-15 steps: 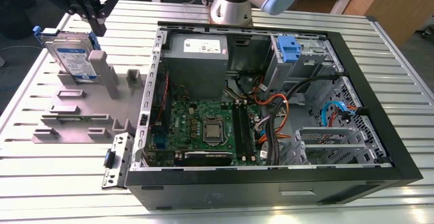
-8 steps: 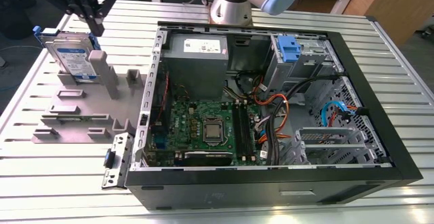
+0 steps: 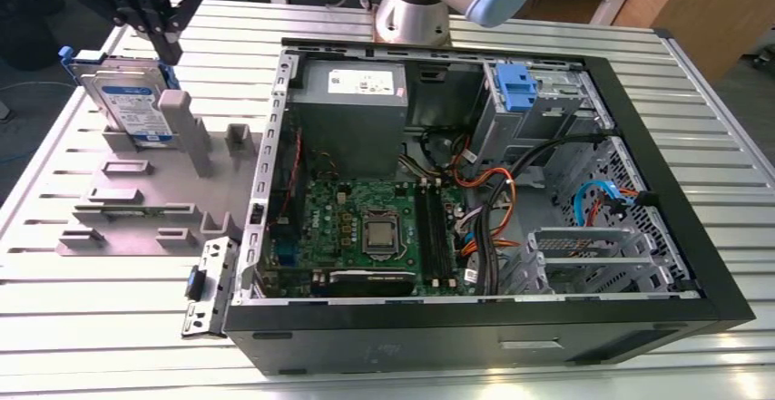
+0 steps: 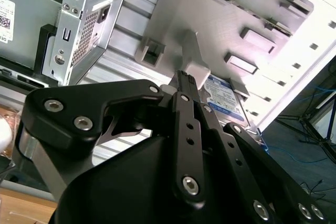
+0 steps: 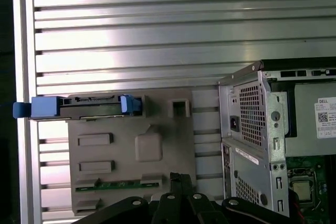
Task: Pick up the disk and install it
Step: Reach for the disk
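Case (image 3: 485,327): black computer tower lying on its side with the side panel off, its bottom wall closest.
Inside the case: green board (image 3: 376,228) in the middle, grey power box (image 3: 351,101) at the far rear corner, and a blue bracket (image 3: 515,87) on the drive cage at the far front corner.
Holder (image 3: 133,209): flat grey block with posts and slots, lying just outside the case's rear wall.
Disk (image 3: 127,101): stands on edge in a slot of the holder, at the end level with the case's power box and apart from the rear wall. Its white-and-blue label faces the near side and its blue rails show at both ends. The first wrist view shows it edge-on (image 5: 86,107).
Gripper (image 3: 166,51): hangs just above the disk's top edge, outside the case. Its black jaws are brought together at the tips and hold nothing. The tips also show in both wrist views (image 5: 179,179) (image 4: 186,80).
Arm (image 3: 424,1): its base stands beyond the case's far wall.
Desk (image 3: 109,327): ribbed metal top under the case and the holder.
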Robot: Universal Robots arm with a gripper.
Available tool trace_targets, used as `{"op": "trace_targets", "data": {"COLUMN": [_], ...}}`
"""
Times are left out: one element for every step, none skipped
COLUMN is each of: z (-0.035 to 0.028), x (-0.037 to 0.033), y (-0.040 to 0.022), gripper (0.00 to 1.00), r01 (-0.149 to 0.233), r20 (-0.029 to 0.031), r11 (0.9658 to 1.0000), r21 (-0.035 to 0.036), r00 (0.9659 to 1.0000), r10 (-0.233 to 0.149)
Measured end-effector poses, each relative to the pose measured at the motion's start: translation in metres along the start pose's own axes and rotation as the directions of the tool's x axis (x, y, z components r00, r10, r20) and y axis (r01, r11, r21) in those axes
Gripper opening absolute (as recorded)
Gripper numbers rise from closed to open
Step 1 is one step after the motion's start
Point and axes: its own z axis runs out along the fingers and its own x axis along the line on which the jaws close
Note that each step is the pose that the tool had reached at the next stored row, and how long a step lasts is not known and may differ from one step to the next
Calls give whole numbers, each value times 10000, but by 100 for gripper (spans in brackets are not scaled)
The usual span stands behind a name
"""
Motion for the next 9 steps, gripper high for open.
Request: {"op": "trace_targets", "data": {"z": [0,0,0,0,0,0,0,0,0], "x": [5,10,15,20,25,30,34,39,44], "y": [0,-1,-1,-1,-2,-2,-3,-3,-3], "gripper": [11,11,11,11,11,11,11,11,11], "r01": [0,0,0,0,-1,0,0,0,0], "r20": [0,0,0,0,0,0,0,0,0], "r11": [10000,10000,10000,10000,10000,10000,10000,10000,10000], "r21": [0,0,-1,0,0,0,0,0,0], "r00": [10000,10000,10000,10000,10000,10000,10000,10000,10000], "r10": [0,0,0,0,1,0,0,0,0]}}
